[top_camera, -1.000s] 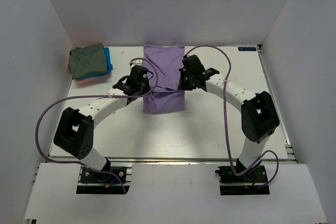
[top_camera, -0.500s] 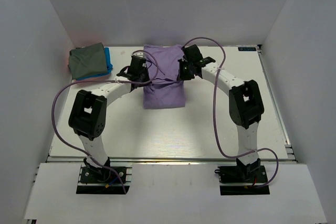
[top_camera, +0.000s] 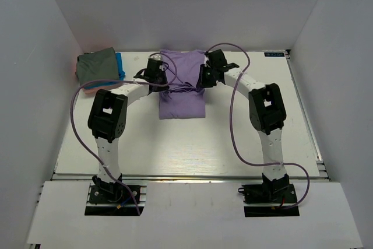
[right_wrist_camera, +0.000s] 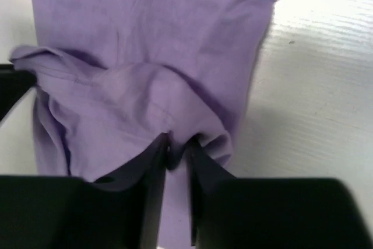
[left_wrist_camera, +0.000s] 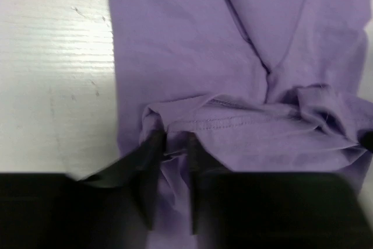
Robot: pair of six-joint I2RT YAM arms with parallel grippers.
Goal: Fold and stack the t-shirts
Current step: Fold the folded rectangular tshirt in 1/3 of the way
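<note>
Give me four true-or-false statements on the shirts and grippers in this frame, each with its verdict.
1. The olive-grey shirt tops the pile in the far-left corner. True.
2. The purple shirt lies on that pile. False: it lies apart, bare table between them.
3. The left gripper and right gripper are at opposite side edges of the purple shirt. True.
4. The purple shirt lies in one flat layer. False: a hemmed edge is folded over it.

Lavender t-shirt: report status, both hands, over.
Left hand and right hand each at the folded-over hem of the lavender-purple cloth t-shirt, cloth between the jaws, grip unclear. Folded olive-grey, blue and pink shirts stacked far left, clear of it.
</note>
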